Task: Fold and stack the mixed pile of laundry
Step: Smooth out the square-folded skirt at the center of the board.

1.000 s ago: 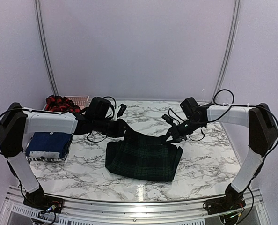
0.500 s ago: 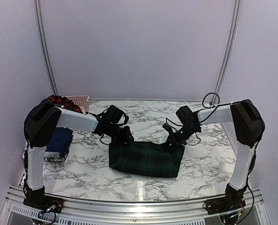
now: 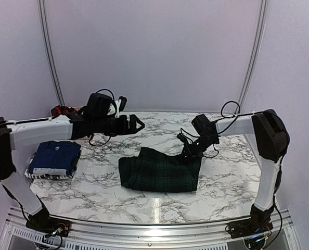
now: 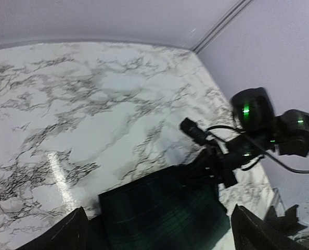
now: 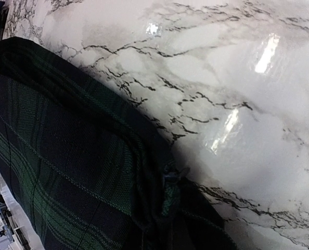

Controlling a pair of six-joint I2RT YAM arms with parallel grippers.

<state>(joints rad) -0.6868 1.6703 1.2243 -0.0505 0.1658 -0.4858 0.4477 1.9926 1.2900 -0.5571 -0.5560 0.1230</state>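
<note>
Marble-patterned table (image 3: 92,192) is seen under plain pale walls, and a dark green plaid garment (image 3: 159,174) is laid folded near its middle. Left of that garment, well apart, a navy garment (image 3: 55,158) is stacked on a striped garment (image 3: 45,176), of which only a thin edge is shown. Behind and left of the plaid garment, a red-and-black checked shirt (image 3: 58,110) is largely hidden by the left arm, so its lettering cannot be read. The left gripper (image 3: 138,123) is held in the air behind the garment's far left corner; in its wrist view the fingers (image 4: 66,234) are cut off at the bottom corners, spread wide with nothing between them. The right gripper (image 3: 187,156) is set at the garment's far right corner. Its fingers cannot be made out in its own wrist view, where only a pinched bunch of the cloth (image 5: 167,192) is seen at the lower edge; it is taken as closed tight on that corner, which is drawn up slightly. Half a second earlier the left gripper was pressed nearly closed on the garment's far left corner; it has since been opened and raised clear. The navy stack, then partly covered by the left arm, is now fully exposed, while the right gripper's grip is unchanged.
</note>
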